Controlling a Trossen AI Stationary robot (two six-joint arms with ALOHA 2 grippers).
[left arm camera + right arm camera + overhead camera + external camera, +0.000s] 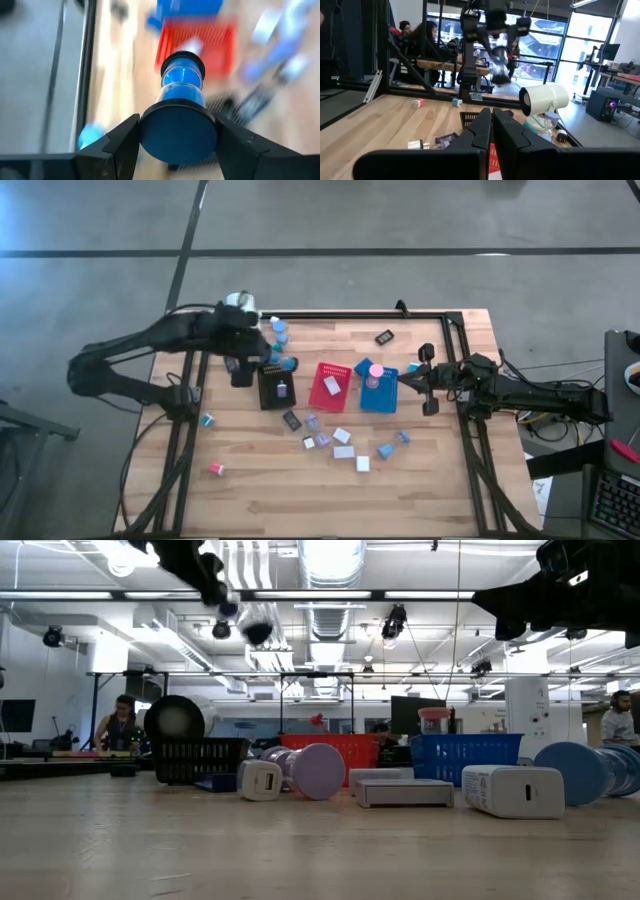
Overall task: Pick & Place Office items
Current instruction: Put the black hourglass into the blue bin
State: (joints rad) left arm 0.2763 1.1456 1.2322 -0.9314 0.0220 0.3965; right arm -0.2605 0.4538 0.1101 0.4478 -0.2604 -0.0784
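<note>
Bare wood fronts the trays; left claw (175,142) clamps a blue cap (178,127), right claw (491,131) together.

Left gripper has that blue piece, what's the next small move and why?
Probably carry it over a tray and lower it before letting go. The left gripper is shut on the blue spool-shaped piece, held above the table near the black tray, with the red tray just beyond.

A light wooden table (250,480) with a black frame carries black (275,387), red (330,385) and blue trays (379,388) in a row, white blocks (344,451) scattered in front, and a red-capped piece (216,469) near one corner.
</note>
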